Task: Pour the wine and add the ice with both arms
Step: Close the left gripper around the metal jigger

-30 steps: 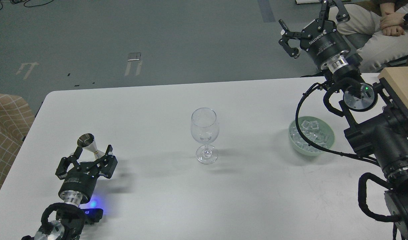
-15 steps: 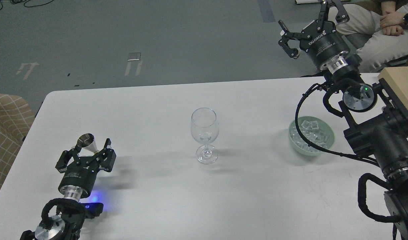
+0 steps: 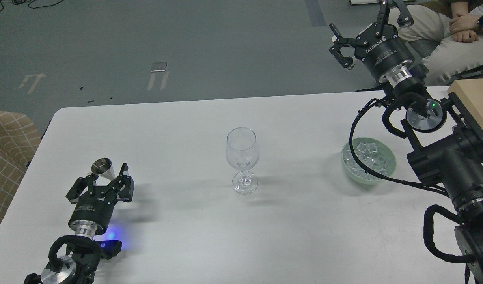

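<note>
The white table [image 3: 186, 130] carries everything. The right gripper [image 3: 365, 27] is parked high beyond the far edge, jaws spread and empty, no different from a second ago. Below its arm the green bowl [image 3: 390, 165] keeps the ice [image 3: 365, 152], heaped and seemingly untouched. The wine glass [image 3: 242, 157] stands upright mid-table (something pale sits low in its bowl; I cannot say what). Over the last second the left gripper [image 3: 104, 184] has closed in on the jigger [image 3: 103, 169], which stands on the table between its parted fingers. No wine shows anywhere, so pouring looks not yet begun; gripping the jigger probably comes next.
</note>
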Robot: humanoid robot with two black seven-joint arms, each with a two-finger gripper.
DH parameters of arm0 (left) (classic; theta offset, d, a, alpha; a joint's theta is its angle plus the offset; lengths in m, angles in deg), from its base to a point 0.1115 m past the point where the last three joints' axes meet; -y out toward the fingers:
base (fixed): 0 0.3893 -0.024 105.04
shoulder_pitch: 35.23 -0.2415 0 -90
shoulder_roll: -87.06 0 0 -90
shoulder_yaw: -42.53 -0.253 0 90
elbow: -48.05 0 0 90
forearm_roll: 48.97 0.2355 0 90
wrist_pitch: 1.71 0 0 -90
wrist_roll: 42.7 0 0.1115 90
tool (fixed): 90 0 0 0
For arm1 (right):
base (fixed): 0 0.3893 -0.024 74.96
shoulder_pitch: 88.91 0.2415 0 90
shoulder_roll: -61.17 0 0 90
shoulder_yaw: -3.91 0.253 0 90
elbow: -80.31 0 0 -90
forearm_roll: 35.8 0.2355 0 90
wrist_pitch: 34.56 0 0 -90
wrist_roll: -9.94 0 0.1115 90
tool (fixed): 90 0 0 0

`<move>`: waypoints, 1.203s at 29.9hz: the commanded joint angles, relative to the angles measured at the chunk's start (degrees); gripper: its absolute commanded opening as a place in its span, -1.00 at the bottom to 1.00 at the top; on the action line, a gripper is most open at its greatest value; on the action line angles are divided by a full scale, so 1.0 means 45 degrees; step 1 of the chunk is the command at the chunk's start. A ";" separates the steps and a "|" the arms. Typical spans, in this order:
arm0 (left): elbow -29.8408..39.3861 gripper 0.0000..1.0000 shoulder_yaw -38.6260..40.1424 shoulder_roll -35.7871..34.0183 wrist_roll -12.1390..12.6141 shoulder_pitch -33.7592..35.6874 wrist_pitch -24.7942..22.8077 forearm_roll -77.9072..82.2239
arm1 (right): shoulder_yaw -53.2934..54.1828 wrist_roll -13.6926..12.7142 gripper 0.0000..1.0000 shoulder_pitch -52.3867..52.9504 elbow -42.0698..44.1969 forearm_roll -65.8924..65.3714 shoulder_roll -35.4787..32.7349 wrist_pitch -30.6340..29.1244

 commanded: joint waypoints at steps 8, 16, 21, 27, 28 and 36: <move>-0.0009 0.06 0.0051 -0.0005 0.0047 0.0061 -0.0020 -0.0118 | -0.0002 0.0007 1.00 0.0000 0.0002 -0.0002 0.0059 0.0000; 0.0011 -0.08 0.0109 0.0015 0.0086 0.0041 -0.0078 -0.0158 | -0.0002 -0.0012 1.00 0.0020 0.0002 -0.0002 0.0059 0.0011; 0.0030 -0.11 0.0109 0.0015 0.0086 0.0022 -0.0079 -0.0158 | -0.0002 -0.0012 1.00 0.0020 0.0002 -0.0002 0.0059 0.0011; 0.0050 -0.25 0.0109 0.0015 0.0086 0.0003 -0.0175 -0.0158 | -0.0002 0.0007 1.00 0.0020 0.0002 0.0017 0.0059 0.0031; 0.0088 -0.28 0.0109 0.0015 0.0067 -0.0017 -0.0234 -0.0158 | -0.0002 -0.0012 1.00 0.0020 0.0002 -0.0002 0.0059 0.0031; 0.0167 -0.41 0.0109 0.0015 0.0047 -0.0037 -0.0274 -0.0158 | -0.0002 -0.0012 1.00 0.0039 0.0002 -0.0002 0.0059 0.0031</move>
